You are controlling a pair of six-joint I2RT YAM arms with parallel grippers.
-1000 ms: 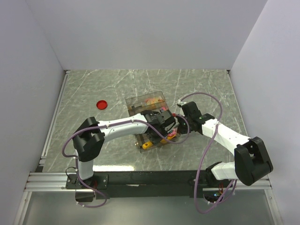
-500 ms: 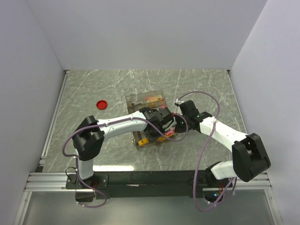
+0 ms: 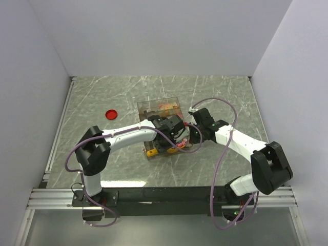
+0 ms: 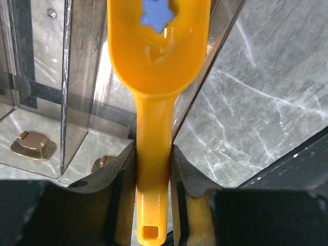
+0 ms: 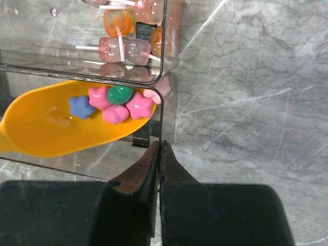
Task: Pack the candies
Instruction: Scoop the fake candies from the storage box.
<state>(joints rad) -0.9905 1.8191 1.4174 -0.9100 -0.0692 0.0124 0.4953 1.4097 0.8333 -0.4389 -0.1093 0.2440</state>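
Observation:
My left gripper (image 4: 152, 165) is shut on the handle of the yellow scoop (image 4: 156, 66). A blue star candy (image 4: 156, 13) lies in its bowl. In the right wrist view the scoop (image 5: 56, 130) holds several candies (image 5: 117, 105): pink, blue and green ones, bunched at its tip inside the clear plastic box (image 5: 163, 97). My right gripper (image 5: 162, 146) is shut on a thin clear wall of that box. From above, the left gripper (image 3: 171, 137) and right gripper (image 3: 192, 135) meet at the box's (image 3: 159, 108) near end, with the scoop's handle end (image 3: 151, 152) showing.
The box's far compartment holds lollipops and wrapped sweets (image 5: 125, 46). A flat red lid (image 3: 110, 114) lies on the marble table to the left. Two brass fittings (image 4: 31, 145) sit on the box floor. White walls enclose the table.
Both grippers have shifted left and slightly away. The scoop and the box's near end moved with them. The right arm has reached further in toward the box.

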